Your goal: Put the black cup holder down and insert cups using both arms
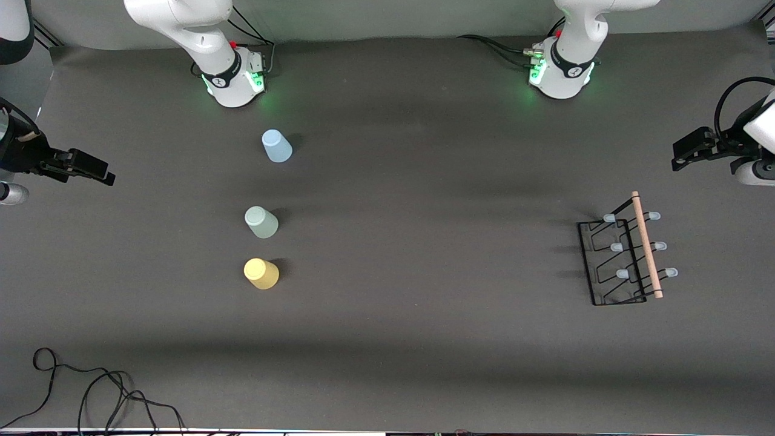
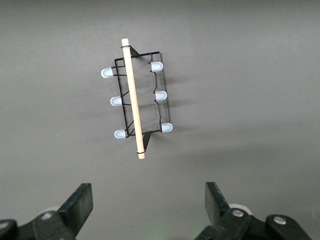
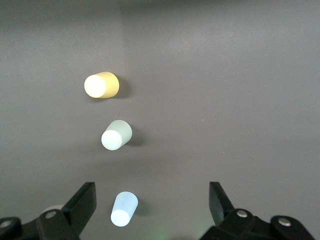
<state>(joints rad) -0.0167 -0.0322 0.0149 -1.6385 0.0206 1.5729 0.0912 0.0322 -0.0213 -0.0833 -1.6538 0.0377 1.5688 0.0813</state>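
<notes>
white jointed arms (image 1: 200, 30) with dark grey joints, green-lit round bases (image 1: 560, 75), black cabling and black end effectors.

High front camera; downward wrist cameras

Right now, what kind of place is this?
Probably a robot lab test bench: two arms bolted on a dark covered table, loose cables at its edge, and only a cup rack and three cups as props.
</notes>
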